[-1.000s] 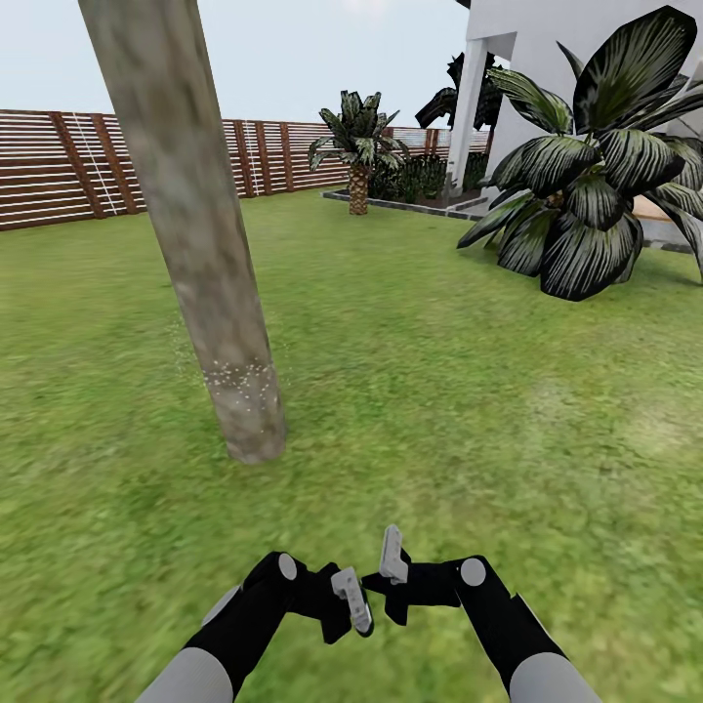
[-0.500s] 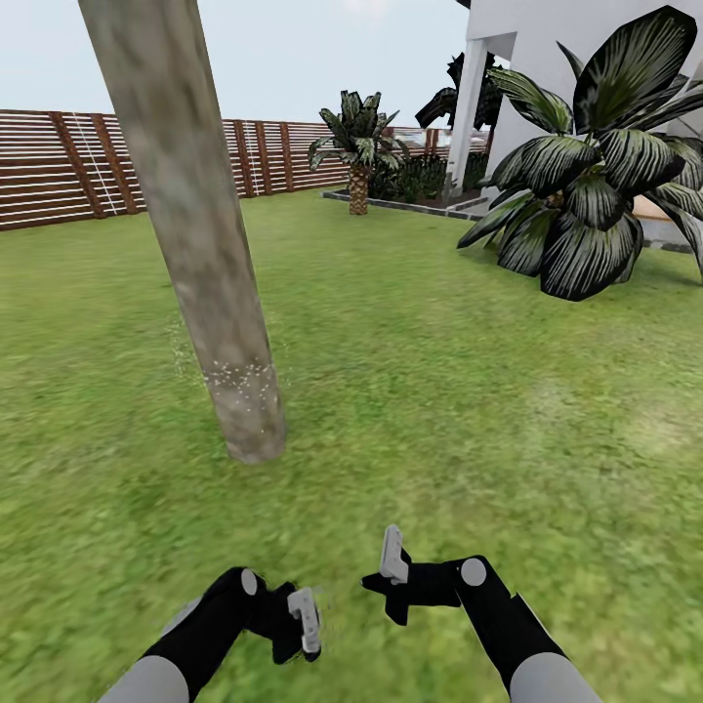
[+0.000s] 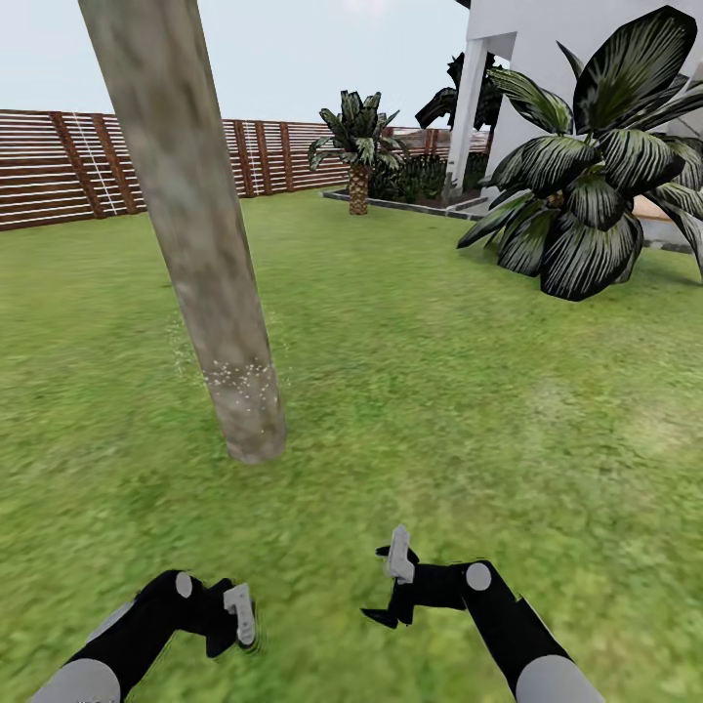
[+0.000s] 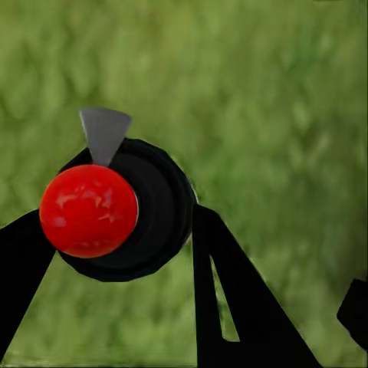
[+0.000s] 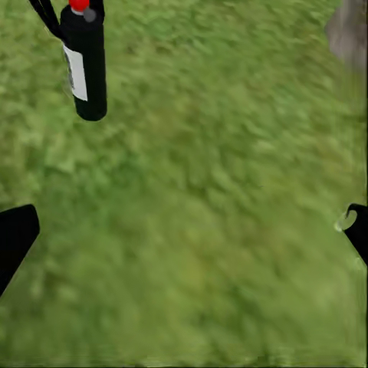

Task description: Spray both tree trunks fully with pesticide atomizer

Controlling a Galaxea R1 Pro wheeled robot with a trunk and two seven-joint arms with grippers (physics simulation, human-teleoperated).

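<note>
A thick, mottled grey-brown tree trunk [image 3: 200,234] leans on the grass ahead and to the left, with pale specks around its lower part [image 3: 239,376]. My left gripper [image 3: 232,625] hangs low at the left, well short of the trunk, and is shut on the pesticide atomizer [image 4: 115,211]. It is a black bottle with a red cap and a grey nozzle. The right wrist view shows the atomizer [image 5: 84,65] upright with a white label, and the trunk's foot [image 5: 349,31]. My right gripper [image 3: 391,586] is open over bare grass, its fingers [image 5: 15,238] wide apart. More than one tree is in view.
A broad striped-leaf plant [image 3: 586,176] stands at the right before the white house [image 3: 547,59]. A small palm [image 3: 358,146] and the brown slat fence [image 3: 59,166] close the far side. Open lawn [image 3: 439,391] lies between the trunk and the plant.
My left arm has swung left and back toward me with the atomizer, away from the right gripper. The right gripper has turned slightly. The view has not shifted.
</note>
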